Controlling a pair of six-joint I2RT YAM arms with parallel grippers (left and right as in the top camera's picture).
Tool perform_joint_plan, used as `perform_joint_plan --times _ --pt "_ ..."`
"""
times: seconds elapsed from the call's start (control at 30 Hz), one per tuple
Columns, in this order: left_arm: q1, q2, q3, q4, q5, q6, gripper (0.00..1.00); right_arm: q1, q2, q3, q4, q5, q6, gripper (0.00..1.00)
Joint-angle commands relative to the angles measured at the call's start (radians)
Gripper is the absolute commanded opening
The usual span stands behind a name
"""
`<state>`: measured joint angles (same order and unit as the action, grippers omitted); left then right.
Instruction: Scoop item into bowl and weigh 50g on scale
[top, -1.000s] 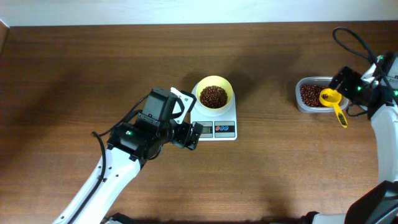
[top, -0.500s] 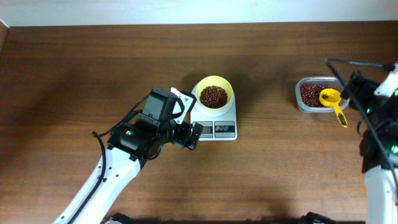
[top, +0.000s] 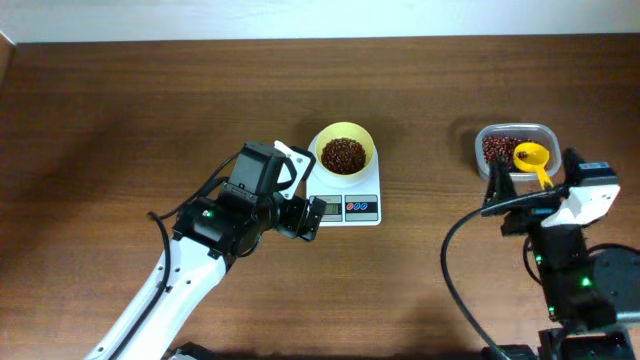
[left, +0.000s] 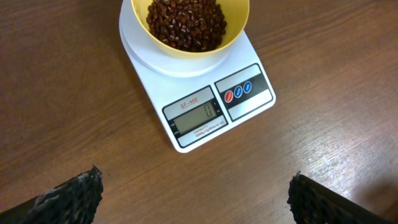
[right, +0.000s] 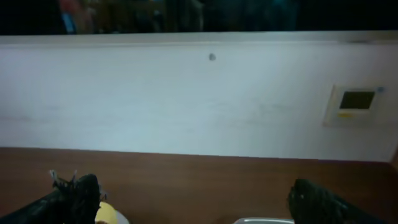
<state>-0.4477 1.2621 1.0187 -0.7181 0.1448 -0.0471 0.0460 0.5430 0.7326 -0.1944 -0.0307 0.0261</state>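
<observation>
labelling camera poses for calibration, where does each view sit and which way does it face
Overhead: fixed above the table, looking down on the scale, bowl of beans, clear container and yellow scoop; both arms show.
Left wrist: on the left arm, facing down at scale and bowl; open left jaws at the lower corners.
Right wrist: on the right arm, facing level toward a white wall; open right jaws at the lower corners.
Shared: overhead and left wrist both show scale and bowl.

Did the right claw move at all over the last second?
Yes. In the overhead view the right claw has drawn back from the clear container's right side to its near side, toward the robot, leaving the yellow scoop there.
</observation>
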Motion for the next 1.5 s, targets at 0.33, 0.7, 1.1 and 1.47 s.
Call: perform_joint_plan --times 0.33,0.7,1.1,1.47 --pt "-0.003 -0.006 -0.001 -0.001 -0.004 -0.006 0.99 0.028 -0.330 -0.307 0.098 0.001 0.004 0.99" --pt "-0.003 -0.006 -0.001 -0.001 -0.004 -0.006 0.99 0.060 -0.540 -0.606 0.244 0.028 0.003 0.99" --pt "-0.003 -0.006 -0.001 -0.001 -0.004 -0.006 0.99 0.056 -0.540 -0.727 0.214 0.096 0.003 0.99" --pt "-0.003 -0.006 -0.001 -0.001 -0.004 -0.006 0.99 -0.003 -0.540 -0.727 0.114 0.090 0.002 0.99"
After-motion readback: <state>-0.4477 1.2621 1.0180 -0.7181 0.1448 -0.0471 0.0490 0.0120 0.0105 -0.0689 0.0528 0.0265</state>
